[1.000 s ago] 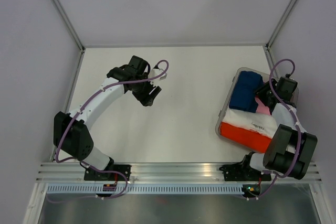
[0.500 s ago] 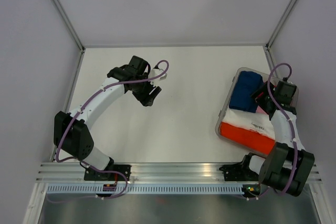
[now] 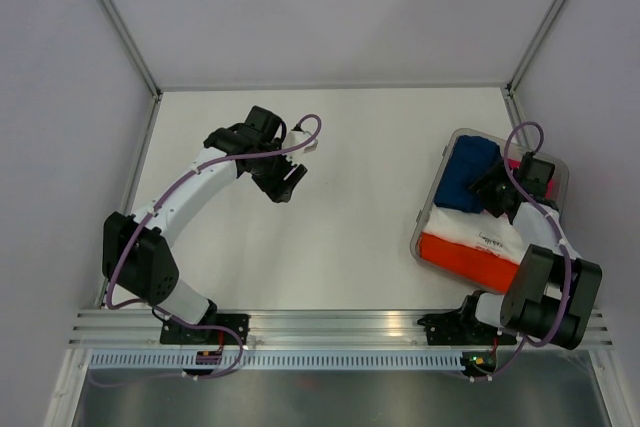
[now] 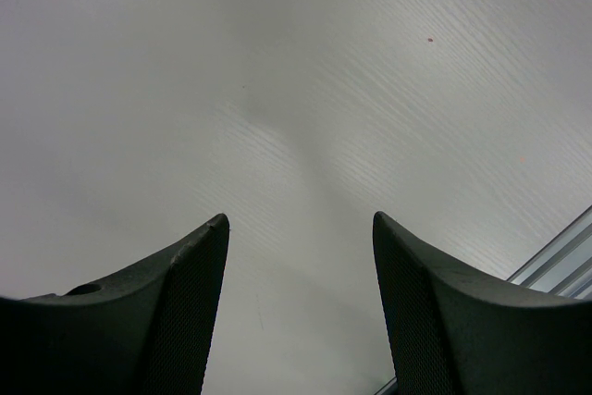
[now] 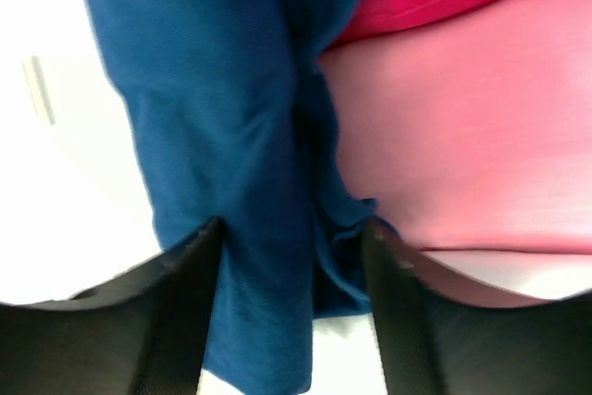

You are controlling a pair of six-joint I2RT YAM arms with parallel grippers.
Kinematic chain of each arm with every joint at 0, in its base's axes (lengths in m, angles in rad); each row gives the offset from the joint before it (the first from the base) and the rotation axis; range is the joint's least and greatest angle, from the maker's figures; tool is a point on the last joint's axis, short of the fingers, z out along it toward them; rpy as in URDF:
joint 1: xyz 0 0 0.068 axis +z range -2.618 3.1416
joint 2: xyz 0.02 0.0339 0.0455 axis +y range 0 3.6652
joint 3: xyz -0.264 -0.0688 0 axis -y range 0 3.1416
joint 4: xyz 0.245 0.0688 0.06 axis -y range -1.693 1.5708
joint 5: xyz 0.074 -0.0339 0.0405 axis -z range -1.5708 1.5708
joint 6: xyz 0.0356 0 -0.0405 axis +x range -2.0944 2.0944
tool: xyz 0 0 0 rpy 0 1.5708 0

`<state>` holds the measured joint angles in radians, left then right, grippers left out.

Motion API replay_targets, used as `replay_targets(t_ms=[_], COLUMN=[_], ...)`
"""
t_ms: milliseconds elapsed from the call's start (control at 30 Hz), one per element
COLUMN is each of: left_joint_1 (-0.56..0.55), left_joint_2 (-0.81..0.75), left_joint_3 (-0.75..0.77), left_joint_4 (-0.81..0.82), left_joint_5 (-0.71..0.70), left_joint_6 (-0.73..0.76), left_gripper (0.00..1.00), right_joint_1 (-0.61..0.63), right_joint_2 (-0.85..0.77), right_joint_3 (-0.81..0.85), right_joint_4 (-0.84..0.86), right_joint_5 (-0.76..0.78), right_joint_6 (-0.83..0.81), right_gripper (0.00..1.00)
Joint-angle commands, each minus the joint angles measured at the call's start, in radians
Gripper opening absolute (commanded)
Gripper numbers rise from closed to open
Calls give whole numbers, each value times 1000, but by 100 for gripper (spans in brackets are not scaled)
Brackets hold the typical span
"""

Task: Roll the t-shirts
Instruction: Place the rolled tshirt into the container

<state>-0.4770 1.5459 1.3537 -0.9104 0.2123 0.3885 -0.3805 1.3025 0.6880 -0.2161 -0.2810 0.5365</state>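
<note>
Left fingers (image 3: 281, 190) hang spread over bare worktop (image 3: 370, 167), with open room all round. Right fingers (image 3: 492, 195) stand apart astride a fold of the navy shirt (image 3: 465, 172), which is packed among other shirts (image 3: 465, 257) in the bin (image 3: 418, 237) at the worktop's right edge.

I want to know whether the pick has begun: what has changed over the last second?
The right gripper swung a little leftward in the top view, off the pale pink tee and onto the navy tee. Its fingers now straddle a navy fold, apart and not closed on it. The left gripper stayed open above the bare table; nothing else moved.
</note>
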Motion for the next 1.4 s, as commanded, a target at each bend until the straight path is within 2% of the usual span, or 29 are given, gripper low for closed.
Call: replay_targets(t_ms=[0, 67, 100, 167, 200, 267, 400, 500, 667, 733, 800, 1033, 1067, 1167, 1367], left_joint_1=[6, 6, 6, 6, 6, 6, 6, 8, 9, 11, 11, 14, 15, 15, 17], left_joint_2=[3, 6, 9, 10, 8, 2, -4, -4, 0, 2, 0, -1, -1, 2, 9], left_joint_3=[19, 28, 30, 33, 32, 28, 21, 21, 22, 22, 22, 10, 10, 12, 18], left_joint_4=[10, 10, 10, 10, 8, 10, 10, 8, 11, 11, 13, 15, 18, 19, 19], left_joint_5=[2, 1, 1, -1, -2, -4, -7, -5, -2, -1, -2, 1, 1, 6, 6], left_joint_6=[29, 29, 32, 32, 33, 35, 35, 33, 32, 32, 32, 29, 27, 29, 35], left_gripper=[69, 69, 69, 69, 69, 69, 69, 69, 69, 69, 69, 69, 69, 69, 69], right_joint_1=[25, 25, 25, 25, 23, 23, 5, -63, -129, -144, -162, -170, -172, -170, -169], right_joint_2=[-43, -46, -43, -25, -19, -17, -54, -52, -13, 9, 30, 18, 15, 1, -77], right_joint_3=[-16, -34, -39, -47, -47, -45, -53, -80, -149, -169, -168, -82, -71, -33, -10], right_joint_4=[40, 63, 73, 96, 103, 118, 130, 150, 208, 267, 265, 109, 94, 29, -32], right_joint_5=[-53, -60, -63, -70, -82, -78, -59, -87, -153, -176, -176, -66, -57, -38, 0], right_joint_6=[23, 26, 29, 51, 59, 77, 109, 138, 149, 155, 142, -13, -41, -76, -95], right_gripper=[61, 53, 42, 35, 27, 19, 8, 6, 6, 8, 14, 32, 37, 41, 40])
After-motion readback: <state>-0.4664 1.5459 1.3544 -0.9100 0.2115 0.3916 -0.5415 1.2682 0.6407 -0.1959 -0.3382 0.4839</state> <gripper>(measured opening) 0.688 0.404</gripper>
